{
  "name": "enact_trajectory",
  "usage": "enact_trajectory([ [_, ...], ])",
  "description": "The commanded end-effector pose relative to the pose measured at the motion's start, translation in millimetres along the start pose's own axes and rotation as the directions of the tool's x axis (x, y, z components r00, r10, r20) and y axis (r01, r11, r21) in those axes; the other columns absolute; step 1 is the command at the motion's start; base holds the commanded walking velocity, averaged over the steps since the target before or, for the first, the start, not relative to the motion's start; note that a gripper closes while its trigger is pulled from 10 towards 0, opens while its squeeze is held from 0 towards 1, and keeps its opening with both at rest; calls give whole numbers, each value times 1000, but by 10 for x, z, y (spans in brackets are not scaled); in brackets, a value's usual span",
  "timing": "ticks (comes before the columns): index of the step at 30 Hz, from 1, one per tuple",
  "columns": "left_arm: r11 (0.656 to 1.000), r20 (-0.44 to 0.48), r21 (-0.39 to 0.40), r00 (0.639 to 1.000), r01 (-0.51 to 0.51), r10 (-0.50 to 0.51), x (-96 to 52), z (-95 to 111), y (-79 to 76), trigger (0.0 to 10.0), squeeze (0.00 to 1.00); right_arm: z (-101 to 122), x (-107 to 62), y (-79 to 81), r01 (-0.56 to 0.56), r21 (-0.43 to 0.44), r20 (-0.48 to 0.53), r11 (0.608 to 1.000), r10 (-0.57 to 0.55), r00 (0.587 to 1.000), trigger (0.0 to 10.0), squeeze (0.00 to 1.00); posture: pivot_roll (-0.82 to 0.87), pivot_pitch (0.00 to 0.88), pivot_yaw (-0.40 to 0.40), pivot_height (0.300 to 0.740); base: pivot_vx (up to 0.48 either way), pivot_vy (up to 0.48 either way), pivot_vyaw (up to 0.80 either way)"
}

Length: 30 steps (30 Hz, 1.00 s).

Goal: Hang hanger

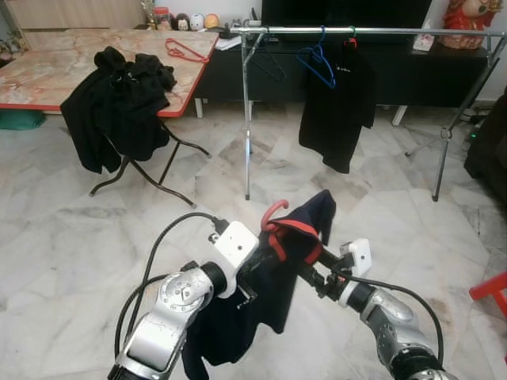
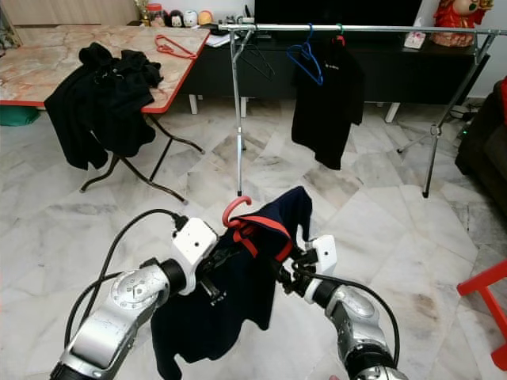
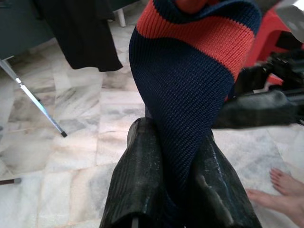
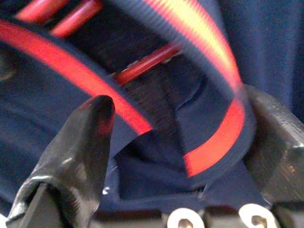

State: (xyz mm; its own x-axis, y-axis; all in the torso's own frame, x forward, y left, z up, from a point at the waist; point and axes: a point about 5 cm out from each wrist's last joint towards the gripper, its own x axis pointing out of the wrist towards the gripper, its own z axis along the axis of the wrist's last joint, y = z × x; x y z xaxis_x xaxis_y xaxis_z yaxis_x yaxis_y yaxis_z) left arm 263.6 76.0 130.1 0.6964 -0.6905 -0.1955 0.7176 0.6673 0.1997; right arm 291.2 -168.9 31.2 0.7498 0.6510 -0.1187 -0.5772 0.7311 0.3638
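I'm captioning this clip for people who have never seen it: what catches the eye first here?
First comes the navy shirt with a red collar on a red hanger, held up close in front between the left tool and the right tool. Beyond it a metal clothes rail crosses the room, with a black shirt and a blue hanger hanging from it. Black clothes are heaped over the table edge on the left.

— What can't I confirm from here?
— The red hanger [image 1: 276, 218]: I see its hook, the body is buried in the navy shirt [image 2: 238, 301]. My left gripper [image 3: 173, 156] fingertips vanish into the fabric.
— And the right wrist view?
— Blurred close-up. In the left wrist view, a bare foot [image 3: 285, 187] is cut by the edge.
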Motion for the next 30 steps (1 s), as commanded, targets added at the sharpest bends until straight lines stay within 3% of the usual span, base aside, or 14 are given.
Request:
enact_trajectory([
  [1, 999, 50, 6, 998, 40, -41, -16, 122, -50, 10000, 0, 23, 35, -4, 10, -11, -7, 1000, -10, 1000, 10000, 0, 44, 0, -48, 716, 0, 0, 0],
  [5, 999, 42, 12, 998, 45, -45, -23, 118, -54, 10000, 0, 21, 30, -21, 35, -23, -13, 999, -35, 999, 10000, 0, 50, 0, -47, 716, 0, 0, 0],
  [10, 998, 37, 11, 997, 61, -61, -34, 107, -56, 10000, 0, 8, 1, -100, 143, -70, -38, 987, -146, 989, 10000, 0, 50, 0, -46, 716, 0, 0, 0],
  [13, 997, 32, 14, 997, 74, -75, -37, 102, -70, 10000, 0, -14, 0, -99, 147, -42, -36, 988, -148, 988, 10000, 0, 51, 0, -45, 716, 0, 0, 0],
  [14, 997, 30, 14, 997, 75, -75, -40, 99, -70, 10000, 0, -16, 5, -92, 146, -36, -29, 989, -147, 989, 8667, 0, 51, 0, -45, 716, 0, 0, 0],
  [16, 997, 30, 14, 997, 75, -75, -42, 98, -69, 10000, 0, -16, 7, -90, 148, -35, -26, 988, -149, 989, 8667, 0, 51, 0, -45, 716, 0, 0, 0],
  [17, 997, 28, 14, 997, 74, -74, -46, 95, -67, 10000, 0, -16, 10, -88, 150, -29, -20, 988, -150, 988, 0, 0, 51, 0, -45, 716, 0, 0, 0],
  [30, 998, 14, 16, 998, 69, -69, -50, 63, -48, 10000, 0, -27, 27, -75, 144, -25, -19, 989, -145, 989, 0, 0, 54, 0, -45, 716, 0, 0, 0],
])
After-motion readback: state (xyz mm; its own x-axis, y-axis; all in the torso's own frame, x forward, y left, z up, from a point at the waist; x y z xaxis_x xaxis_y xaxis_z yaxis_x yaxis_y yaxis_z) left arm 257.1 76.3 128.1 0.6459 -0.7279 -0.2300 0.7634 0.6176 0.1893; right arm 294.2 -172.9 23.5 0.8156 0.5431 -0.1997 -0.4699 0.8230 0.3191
